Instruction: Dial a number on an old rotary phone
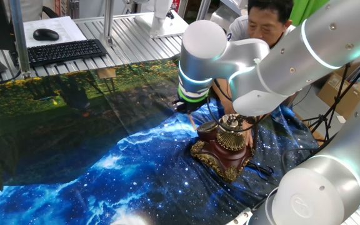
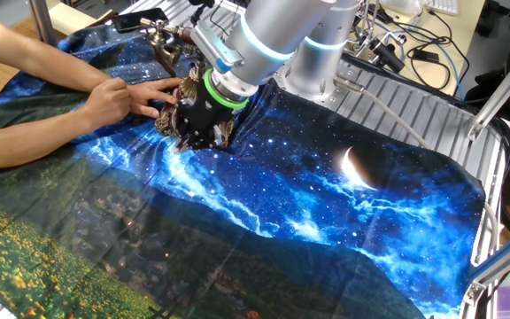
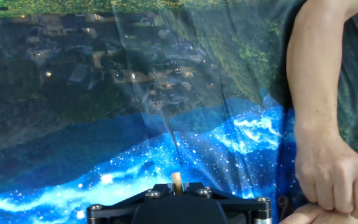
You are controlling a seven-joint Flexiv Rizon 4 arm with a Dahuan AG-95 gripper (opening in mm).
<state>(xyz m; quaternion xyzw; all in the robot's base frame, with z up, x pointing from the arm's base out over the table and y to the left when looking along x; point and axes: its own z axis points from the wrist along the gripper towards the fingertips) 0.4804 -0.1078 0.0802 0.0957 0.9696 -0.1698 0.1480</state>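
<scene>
From my seat I see the small antique-style rotary phone (image 1: 224, 149), dark red-brown with ornate gold base trim and a round brass dial, sitting on the starry blue printed cloth (image 2: 326, 177) that covers the bench. My claw (image 2: 197, 120) hangs beside the phone, above the cloth, but its tips are hidden in both fixed views, and the hand view shows only the black claw housing (image 3: 179, 208) with a pale stub at its middle. The claw is nearly shut on that stub, a stick, but I cannot tell whether the stick touches the phone.

A person's bare hand (image 2: 118, 99) rests against the phone on the side away from the arm base, seemingly steadying it.

I judge the phone light and steady on its broad base, rigid, with smooth slippery metal parts; the cloth under it may slide. I would not grip the body at all. The place to engage is a finger hole of the dial, pressed gently and swept round, since the handset above it sits loose on its cradle.
</scene>
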